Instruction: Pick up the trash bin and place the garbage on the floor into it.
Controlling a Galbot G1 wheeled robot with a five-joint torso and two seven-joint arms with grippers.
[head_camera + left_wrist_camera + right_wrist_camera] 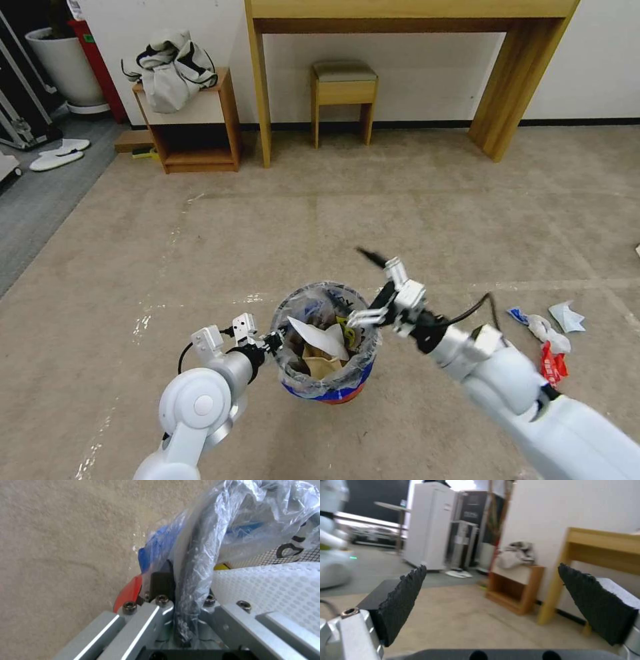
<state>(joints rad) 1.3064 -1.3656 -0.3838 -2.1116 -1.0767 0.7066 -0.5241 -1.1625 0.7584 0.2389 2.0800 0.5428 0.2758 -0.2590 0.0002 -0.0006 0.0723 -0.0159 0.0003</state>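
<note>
Beige floor: crumpled papers; grey floor: slippers.

Jacket atop shelf; stool.

Glossy white arms — silver metal grippers, black cables, dark screws, black toothed pads.

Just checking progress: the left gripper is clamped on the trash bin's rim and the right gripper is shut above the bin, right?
Not quite. The right gripper is open: the right wrist view shows its pads wide apart with nothing between them. The left gripper is indeed clamped on the trash bin rim.
</note>
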